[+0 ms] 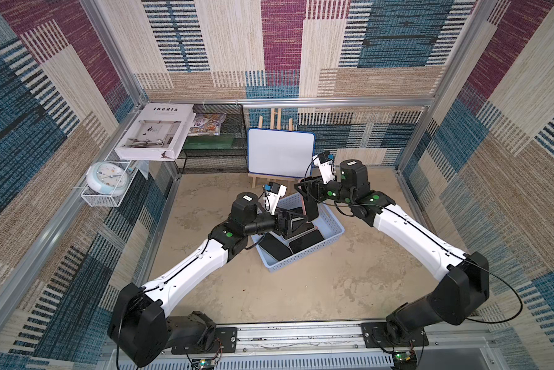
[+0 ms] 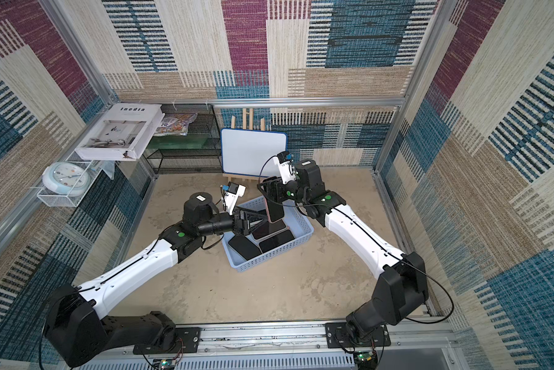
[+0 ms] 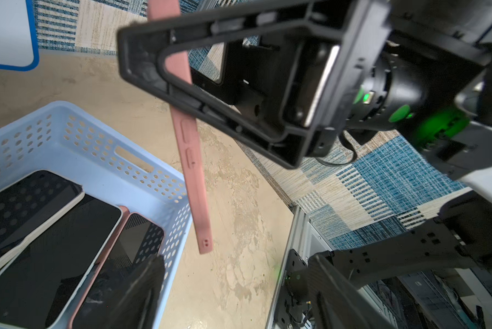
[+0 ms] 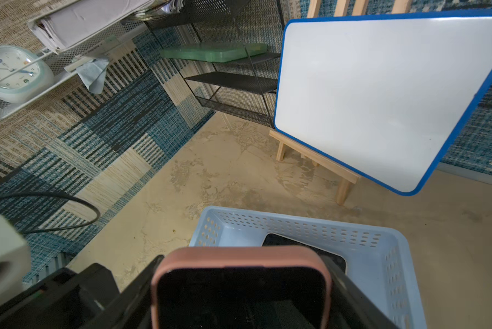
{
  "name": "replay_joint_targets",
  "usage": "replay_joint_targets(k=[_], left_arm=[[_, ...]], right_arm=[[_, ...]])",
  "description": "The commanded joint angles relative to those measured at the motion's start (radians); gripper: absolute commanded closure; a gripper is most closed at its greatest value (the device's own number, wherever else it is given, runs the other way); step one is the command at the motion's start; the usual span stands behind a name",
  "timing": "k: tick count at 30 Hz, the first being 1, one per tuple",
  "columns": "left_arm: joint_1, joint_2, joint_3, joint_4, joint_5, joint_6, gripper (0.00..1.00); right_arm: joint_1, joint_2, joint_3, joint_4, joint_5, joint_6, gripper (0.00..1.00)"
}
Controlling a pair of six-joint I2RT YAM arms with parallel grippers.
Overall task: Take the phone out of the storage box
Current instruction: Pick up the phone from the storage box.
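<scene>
The pale blue storage box (image 1: 301,259) (image 2: 269,256) sits mid-table at an angle, with several dark-screened phones (image 1: 274,246) (image 3: 54,242) lying flat in it. My right gripper (image 1: 307,192) (image 4: 240,265) is shut on the top end of a phone in a pink case (image 1: 311,206) (image 2: 275,209) (image 3: 192,159) (image 4: 239,284). That phone hangs upright, lifted off the others, over the box's far end. My left gripper (image 1: 293,221) (image 3: 233,279) hovers open over the box's left side, just beside the hanging phone, with nothing between its fingers.
A whiteboard on a wooden easel (image 1: 280,157) stands right behind the box. A black mesh rack (image 1: 214,144) fills the back left. On the left wall, a clock (image 1: 107,177) rests in a white wire basket (image 1: 101,198), with a large book behind it.
</scene>
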Motion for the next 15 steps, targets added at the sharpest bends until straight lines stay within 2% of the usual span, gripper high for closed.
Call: replay_joint_targets(k=[1,9,12,15], left_arm=[[-0.015,0.009,0.01,0.036,-0.099,-0.028,0.23],[-0.061,0.044,0.05,0.061,-0.187,-0.026,0.27],[-0.079,0.069,0.073,0.059,-0.207,-0.027,0.39],[-0.096,0.089,0.089,0.062,-0.222,-0.037,0.44]], right_arm=[[0.006,-0.014,-0.003,0.056,0.012,0.065,0.46],[0.037,-0.043,-0.024,0.059,0.058,0.12,0.45],[0.057,-0.052,-0.024,0.049,0.114,0.124,0.45],[0.068,-0.059,-0.026,0.048,0.163,0.144,0.46]])
